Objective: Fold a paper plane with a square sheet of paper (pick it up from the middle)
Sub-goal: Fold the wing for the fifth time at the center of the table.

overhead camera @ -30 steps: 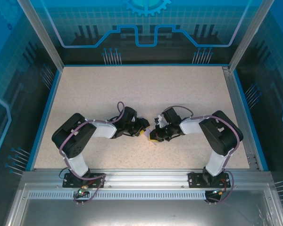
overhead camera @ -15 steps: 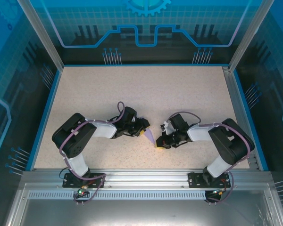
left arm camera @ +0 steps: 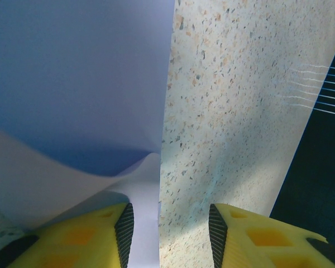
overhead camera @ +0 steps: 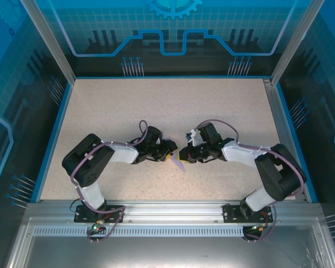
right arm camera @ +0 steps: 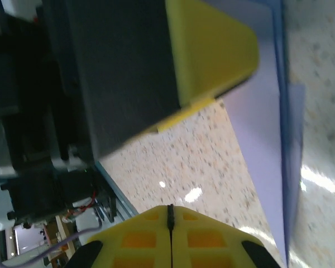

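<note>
The lavender sheet of paper (overhead camera: 180, 164) lies partly folded on the table between my two grippers, with a narrow pointed bit showing from above. In the left wrist view the paper (left arm camera: 78, 84) covers the left half, and one layer curls up over the left finger (left arm camera: 100, 234). My left gripper (left arm camera: 167, 223) stands open, and the paper's straight edge runs between its fingertips. My right gripper (right arm camera: 170, 212) is shut with nothing in it, close to the left gripper's yellow finger (right arm camera: 212, 44). The paper (right arm camera: 262, 128) lies to its right. From above, the left gripper (overhead camera: 172, 157) and right gripper (overhead camera: 182, 156) almost meet.
The speckled beige table (overhead camera: 173, 106) stretches wide behind the grippers. A blue rim (overhead camera: 56, 134) and aluminium frame posts (overhead camera: 47, 42) bound it. The dark edge of the table (left arm camera: 318, 167) shows at the right of the left wrist view.
My right gripper swung out toward the near right, then came back up beside the left gripper. Paper still shows between them now. The left arm has hardly moved.
</note>
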Action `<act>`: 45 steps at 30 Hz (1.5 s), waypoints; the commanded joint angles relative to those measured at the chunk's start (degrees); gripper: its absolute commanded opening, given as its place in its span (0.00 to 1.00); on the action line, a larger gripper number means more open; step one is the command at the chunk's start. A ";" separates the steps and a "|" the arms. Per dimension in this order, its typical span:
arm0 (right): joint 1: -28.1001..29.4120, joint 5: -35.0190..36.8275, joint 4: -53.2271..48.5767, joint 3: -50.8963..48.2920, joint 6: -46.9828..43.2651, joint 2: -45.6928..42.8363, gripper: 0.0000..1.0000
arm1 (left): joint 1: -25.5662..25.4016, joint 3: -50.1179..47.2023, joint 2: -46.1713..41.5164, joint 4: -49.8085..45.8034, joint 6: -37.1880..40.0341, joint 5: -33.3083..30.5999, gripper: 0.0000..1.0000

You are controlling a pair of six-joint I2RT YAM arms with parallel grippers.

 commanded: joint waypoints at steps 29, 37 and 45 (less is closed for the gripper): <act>-1.75 -1.42 -5.00 0.73 -9.58 17.36 0.00 | 0.43 0.45 -15.68 -13.69 11.92 -5.04 0.56; -2.46 -2.34 -6.23 2.09 -10.00 18.83 0.00 | -0.74 -2.93 -13.50 -5.63 10.86 -4.10 0.56; -2.55 -2.18 -6.93 2.18 -10.27 19.62 0.00 | -0.99 -1.15 -7.30 -2.59 10.72 -5.46 0.55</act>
